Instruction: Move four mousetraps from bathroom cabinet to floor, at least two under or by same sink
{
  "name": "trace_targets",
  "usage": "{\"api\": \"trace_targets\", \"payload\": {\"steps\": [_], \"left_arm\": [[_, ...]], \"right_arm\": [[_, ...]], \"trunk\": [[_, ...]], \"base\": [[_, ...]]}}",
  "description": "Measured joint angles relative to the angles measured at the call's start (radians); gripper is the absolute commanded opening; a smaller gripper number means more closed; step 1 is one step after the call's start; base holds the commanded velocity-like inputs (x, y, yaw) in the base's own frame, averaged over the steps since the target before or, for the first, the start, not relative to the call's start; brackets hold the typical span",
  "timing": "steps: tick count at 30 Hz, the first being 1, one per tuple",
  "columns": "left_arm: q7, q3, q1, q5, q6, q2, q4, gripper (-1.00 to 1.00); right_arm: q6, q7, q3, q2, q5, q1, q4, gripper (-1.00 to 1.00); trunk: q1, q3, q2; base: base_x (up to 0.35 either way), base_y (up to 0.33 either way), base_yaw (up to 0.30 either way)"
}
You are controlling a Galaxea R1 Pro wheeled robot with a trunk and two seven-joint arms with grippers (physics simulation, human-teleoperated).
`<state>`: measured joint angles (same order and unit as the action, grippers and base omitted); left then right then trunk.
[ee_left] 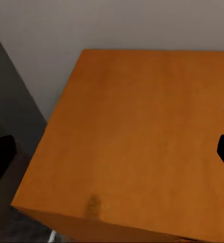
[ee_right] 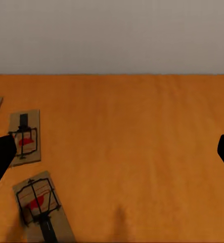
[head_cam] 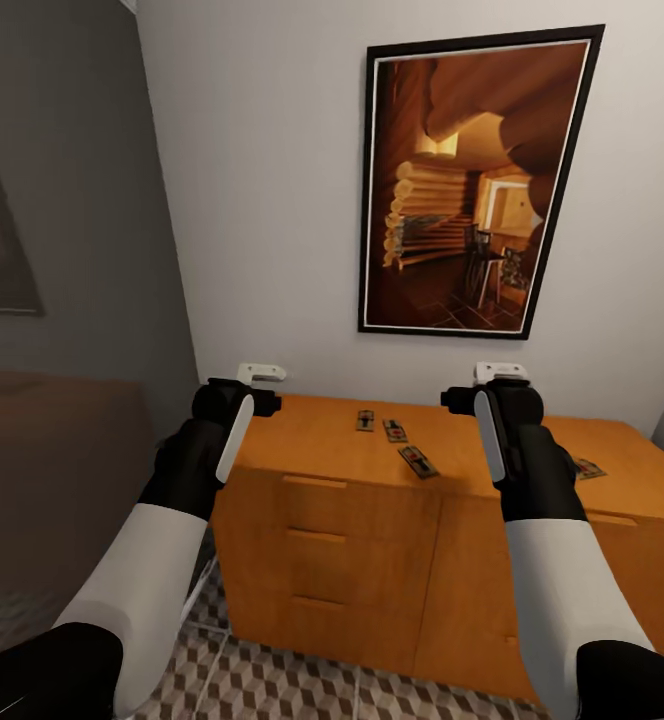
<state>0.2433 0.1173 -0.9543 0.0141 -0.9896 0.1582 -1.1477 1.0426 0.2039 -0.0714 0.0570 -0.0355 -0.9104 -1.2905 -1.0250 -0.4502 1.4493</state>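
The orange-brown cabinet [head_cam: 322,500] stands against the white wall, its drawers shut. Three mousetraps [head_cam: 365,421] [head_cam: 395,431] [head_cam: 419,461] lie close together on the middle of its top. Another mousetrap [head_cam: 589,468] peeks out beside my right forearm. My left gripper [head_cam: 252,382] hovers open over the bare left end of the cabinet top [ee_left: 132,131]. Open too, my right gripper [head_cam: 499,382] hangs above the top just right of the three; its wrist view has two mousetraps [ee_right: 25,137] [ee_right: 41,205] by one black fingertip [ee_right: 0,157]. The patterned bathroom floor [head_cam: 272,680] lies below. The sink is out of view.
A large framed picture [head_cam: 472,185] hangs on the wall above the cabinet. A dark grey wall and a low brown surface [head_cam: 52,470] close off the left side. A narrow gap separates the cabinet's left end from that wall.
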Motion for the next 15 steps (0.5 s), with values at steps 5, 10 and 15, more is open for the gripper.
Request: {"api": "trace_targets", "payload": {"steps": [5,10,15], "left_arm": [[0.0,0.001,0.0,0.001,0.0,0.001,0.001,1.0],[0.0,0.001,0.0,0.002,0.0,0.002,0.0,1.0],[0.0,0.001,0.0,0.005,0.0,0.002,0.0,1.0]], "right_arm": [[0.0,0.0,0.0,0.0,0.0,0.0,0.0,1.0],[0.0,0.0,0.001,0.0,0.0,0.0,0.0,1.0],[0.0,-0.001,0.001,0.0,0.001,0.0,0.003,1.0]], "trunk": [[0.0,0.0,0.0],[0.0,0.0,0.0],[0.0,0.0,0.0]], "base": [[0.0,0.0,0.167],[0.0,0.0,0.061],[0.0,0.0,0.021]]}}
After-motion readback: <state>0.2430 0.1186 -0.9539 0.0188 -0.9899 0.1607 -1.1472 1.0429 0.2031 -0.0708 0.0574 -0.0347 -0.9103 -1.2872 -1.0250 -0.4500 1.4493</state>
